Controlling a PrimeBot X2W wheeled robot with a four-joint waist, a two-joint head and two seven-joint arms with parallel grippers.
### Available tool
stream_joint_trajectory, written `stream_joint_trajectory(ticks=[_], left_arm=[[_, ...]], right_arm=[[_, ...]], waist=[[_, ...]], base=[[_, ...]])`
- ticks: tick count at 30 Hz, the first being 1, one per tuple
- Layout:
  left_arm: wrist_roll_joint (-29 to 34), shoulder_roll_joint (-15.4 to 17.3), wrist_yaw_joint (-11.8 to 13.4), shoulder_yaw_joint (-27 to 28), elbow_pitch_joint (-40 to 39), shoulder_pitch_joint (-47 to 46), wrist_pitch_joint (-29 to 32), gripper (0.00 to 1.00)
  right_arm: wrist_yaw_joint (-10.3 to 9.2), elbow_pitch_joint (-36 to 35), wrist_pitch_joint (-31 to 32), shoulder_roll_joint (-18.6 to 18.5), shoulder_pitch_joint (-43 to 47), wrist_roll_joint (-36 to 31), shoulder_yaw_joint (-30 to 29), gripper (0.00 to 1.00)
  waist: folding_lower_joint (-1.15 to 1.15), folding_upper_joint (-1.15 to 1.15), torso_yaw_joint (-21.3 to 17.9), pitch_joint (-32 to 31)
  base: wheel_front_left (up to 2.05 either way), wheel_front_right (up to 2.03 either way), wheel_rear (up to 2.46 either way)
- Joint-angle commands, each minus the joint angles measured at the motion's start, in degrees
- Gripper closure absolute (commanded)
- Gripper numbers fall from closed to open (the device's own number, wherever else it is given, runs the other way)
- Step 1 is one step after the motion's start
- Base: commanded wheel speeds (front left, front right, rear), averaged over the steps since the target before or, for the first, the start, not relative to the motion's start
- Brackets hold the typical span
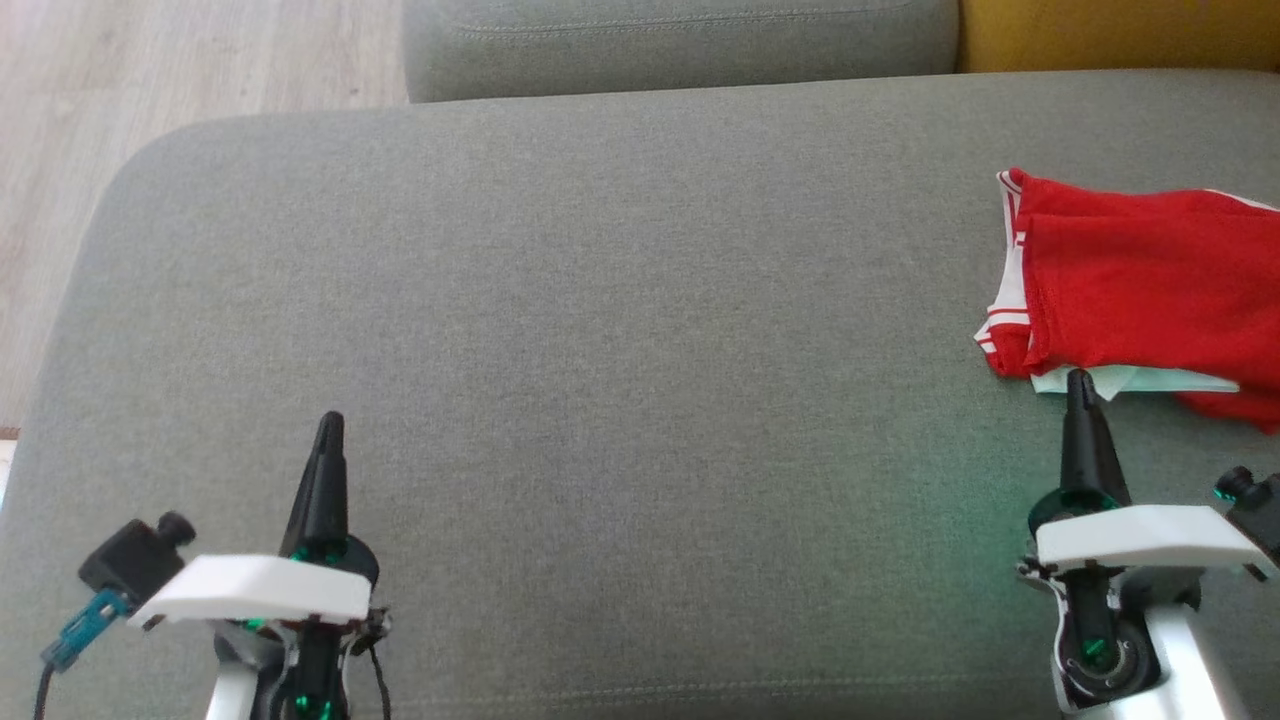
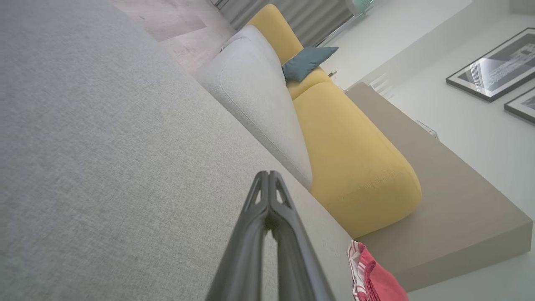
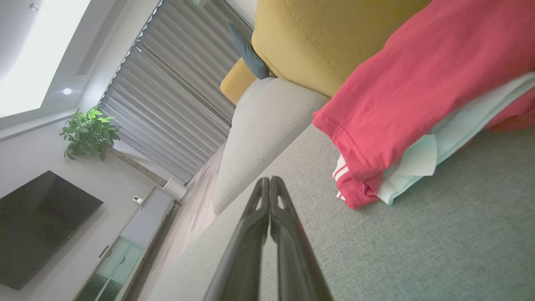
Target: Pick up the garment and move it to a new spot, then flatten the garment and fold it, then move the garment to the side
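Observation:
The garment (image 1: 1140, 285) lies folded at the right edge of the grey couch seat (image 1: 600, 350), red with white sleeve cloth and striped trim poking out at its left and near sides. It is also in the right wrist view (image 3: 418, 92), and its corner is in the left wrist view (image 2: 372, 276). My right gripper (image 1: 1080, 380) is shut and empty, its tip just short of the garment's near edge (image 3: 269, 179). My left gripper (image 1: 331, 420) is shut and empty over the seat's near left, far from the garment (image 2: 268, 173).
A grey back cushion (image 1: 680, 40) lines the far side, with a yellow cushion (image 1: 1120, 30) to its right. Wooden floor (image 1: 120, 80) lies beyond the seat's rounded left edge. The seat's middle and left are bare fabric.

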Motion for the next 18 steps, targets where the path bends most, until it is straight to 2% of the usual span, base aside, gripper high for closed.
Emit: stream_joint_trajectory(ticks=[1,18], left_arm=[[-2.1,1.0,-0.3,1.6,-1.3,-3.0,0.5,1.0],[-11.5,1.3,-0.6,3.5,0.0,-3.4,3.0,1.0]], right_arm=[[0.09,-1.9,0.5,-1.1,-1.4,2.3,0.2,1.0],[0.12,-1.9,3.1,-1.2,-1.1,12.8,-0.8,1.0]], waist=[[0.0,0.0,0.0,-0.1],[0.0,0.0,0.1,-0.9]], base=[[0.0,0.0,0.0],[0.0,0.0,0.0]])
